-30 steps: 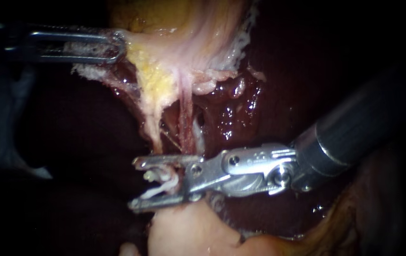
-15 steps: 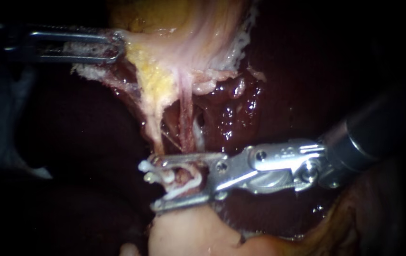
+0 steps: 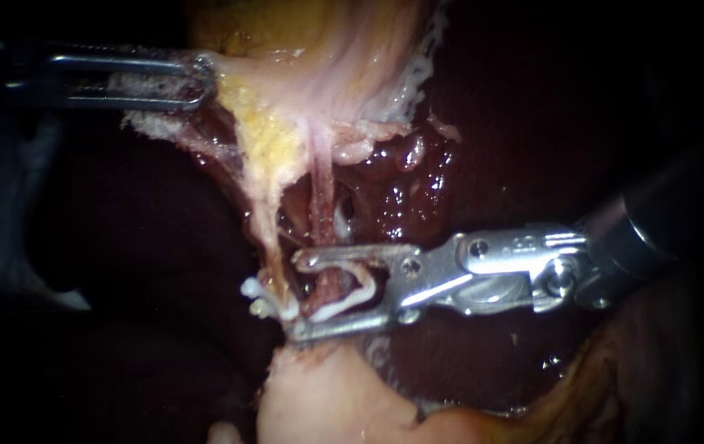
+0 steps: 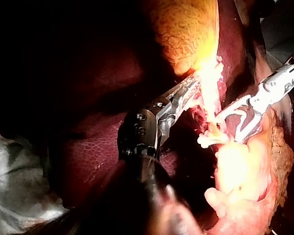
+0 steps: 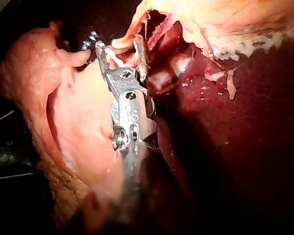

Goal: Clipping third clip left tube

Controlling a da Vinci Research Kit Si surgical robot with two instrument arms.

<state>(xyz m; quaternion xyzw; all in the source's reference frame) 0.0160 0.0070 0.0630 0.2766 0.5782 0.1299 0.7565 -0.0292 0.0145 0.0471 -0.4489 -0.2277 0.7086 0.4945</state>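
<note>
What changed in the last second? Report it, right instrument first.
The silver right instrument drew back rightward and slightly upward; its open jaws now leave the ends of the small white clip poking past their tips. The dark left instrument stayed shut on the pale yellowish tissue, unmoved.

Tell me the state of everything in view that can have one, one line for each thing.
tube: stretched taut, running down just left of the right instrument's jaw tips.
white clip: on the tube; latched or not, cannot tell.
right instrument: jaws open, holding another white clip, still open, to the right of the tube.
left instrument: jaws shut on gallbladder tissue, holding it stretched.
</note>
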